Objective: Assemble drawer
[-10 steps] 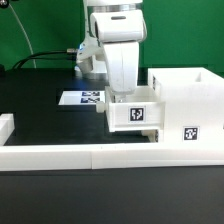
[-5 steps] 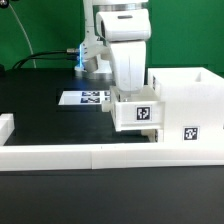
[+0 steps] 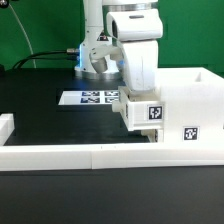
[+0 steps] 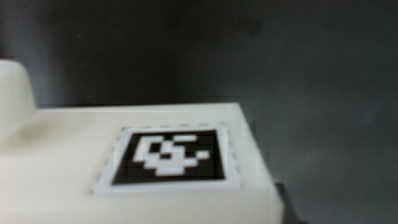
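Black table (image 3: 50,125), green backdrop. The gripper (image 3: 140,98) looks clenched on a small tray (image 3: 146,113) right beside the case (image 3: 190,105). Well aligned, it's sliding into the case.

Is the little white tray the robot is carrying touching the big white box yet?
Yes. In the exterior view the tray runs into the box, touching it. The wrist view shows only a tag.

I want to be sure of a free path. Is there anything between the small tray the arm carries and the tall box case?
Nothing visible does. The tray under the pincer is already at the case on its side toward the exterior view's left, with no other object between them.
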